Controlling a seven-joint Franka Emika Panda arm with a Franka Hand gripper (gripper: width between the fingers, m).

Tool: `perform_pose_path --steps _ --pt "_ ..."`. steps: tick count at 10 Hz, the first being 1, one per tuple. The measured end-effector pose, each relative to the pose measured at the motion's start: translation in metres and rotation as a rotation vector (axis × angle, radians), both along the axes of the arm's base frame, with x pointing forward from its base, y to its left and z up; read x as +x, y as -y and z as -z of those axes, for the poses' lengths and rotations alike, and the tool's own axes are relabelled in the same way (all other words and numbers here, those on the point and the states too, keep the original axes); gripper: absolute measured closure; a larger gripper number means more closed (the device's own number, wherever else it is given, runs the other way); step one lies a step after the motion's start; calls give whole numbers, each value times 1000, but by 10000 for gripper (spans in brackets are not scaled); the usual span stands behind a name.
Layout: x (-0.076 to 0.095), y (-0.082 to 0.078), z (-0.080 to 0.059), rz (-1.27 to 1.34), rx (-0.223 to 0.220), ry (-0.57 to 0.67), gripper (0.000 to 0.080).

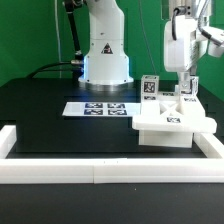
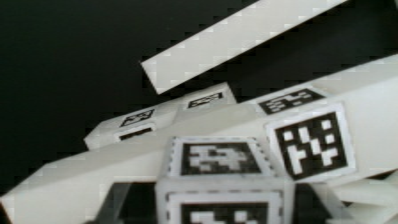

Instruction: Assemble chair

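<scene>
Right of centre in the exterior view: the chair [image 1: 172, 118], a cluster of white tagged blocks, with a flat plate [image 1: 178, 125] at the bottom and upright pieces rising from it. On its left side a tagged post [image 1: 151, 88] stands up; just right of that, a second upright block [image 1: 170, 101]. Directly above the cluster hangs the gripper [image 1: 186, 88], fingers pointing down at the right-hand upright piece; jaws stand apart, but whether they touch or hold that piece cannot be told at this size. Left of the chair, flat on the black table [image 1: 50, 115], lies the marker board [image 1: 98, 107], reaching right up to the chair's left edge, with no gap seen. Behind the board, at upper centre, the arm's white base [image 1: 106, 50] with a blue glow at its foot. Along the front and both sides, white border rails [image 1: 110, 173] close off the table. In the wrist view: tagged white blocks [image 2: 222, 160] fill the lower half, several tag faces close together, a long white bar [image 2: 231, 45] slanting across the dark upper part; fingers not made out there.
</scene>
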State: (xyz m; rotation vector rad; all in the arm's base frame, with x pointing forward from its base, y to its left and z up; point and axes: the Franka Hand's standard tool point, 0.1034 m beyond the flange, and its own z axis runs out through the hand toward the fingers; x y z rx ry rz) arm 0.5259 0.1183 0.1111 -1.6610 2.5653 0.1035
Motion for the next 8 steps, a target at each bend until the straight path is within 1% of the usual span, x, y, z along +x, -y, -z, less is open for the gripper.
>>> perform_pose_path --steps 1,2,3,4,5,8 --pt "0 0 0 -15 -1 0 430" --pt "-1 -1 1 -59 -1 -1 248" --pt "-1 -1 1 -76 -2 1 179" --pt "-2 -1 1 -173 -6 10 179" --pt "-2 0 1 -267 -9 19 156" --pt "1 1 -1 -571 -17 52 151"
